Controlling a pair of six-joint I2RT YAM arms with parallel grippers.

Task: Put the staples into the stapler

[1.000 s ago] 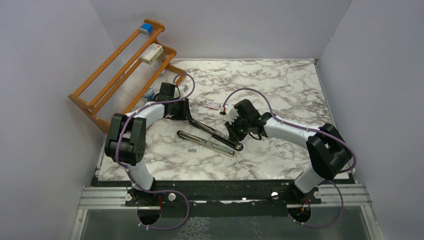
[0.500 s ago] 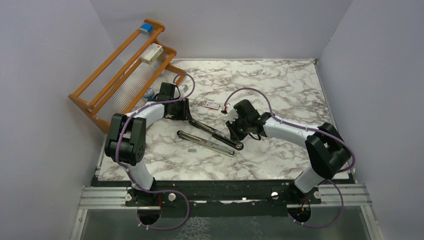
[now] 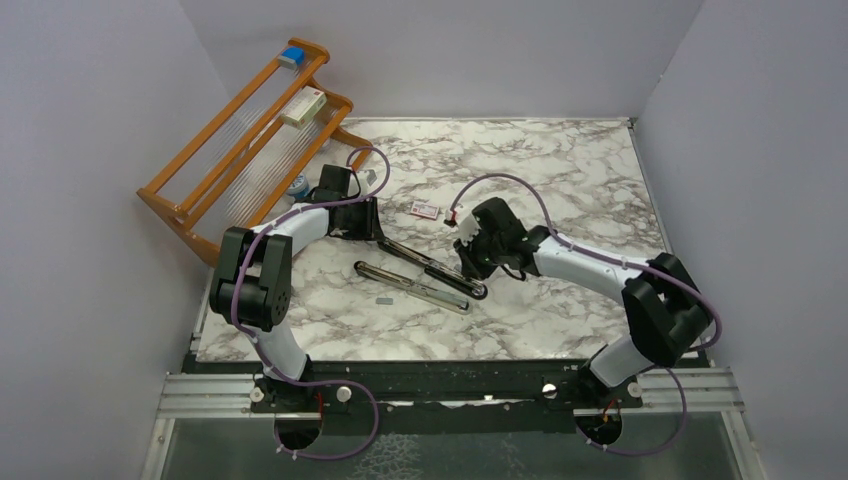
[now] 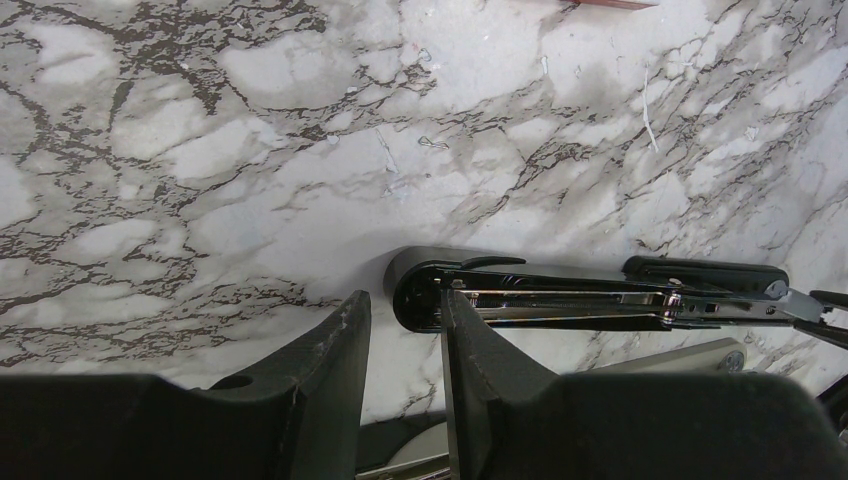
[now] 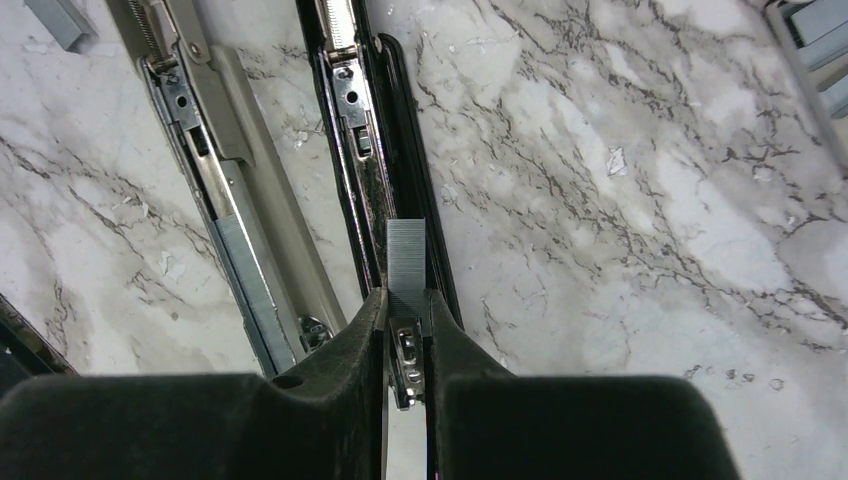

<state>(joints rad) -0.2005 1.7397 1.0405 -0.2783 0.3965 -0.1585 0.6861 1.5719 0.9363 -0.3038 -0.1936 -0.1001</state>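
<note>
Right tool [image 5: 405, 296] pinches the staples [image 5: 405, 250], the strip right over the open black stapler [image 5: 360, 150] on the table [image 3: 560, 170]. Left tool [image 4: 404, 297] at the stapler's rounded end, jaws partly apart; can't tell if it grips.

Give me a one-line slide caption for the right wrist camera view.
Right jaws pinching a staple strip lined up over the open black stapler, a grey stapler-like tool alongside.

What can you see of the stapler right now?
The stapler is slim and black with a shiny metal rail inside, its channel open upward. It lies diagonally on the marble table beside a grey stapler-like tool. The left hand straddles its far end; grip unclear. The right hand pinches staples right over its channel.
</note>
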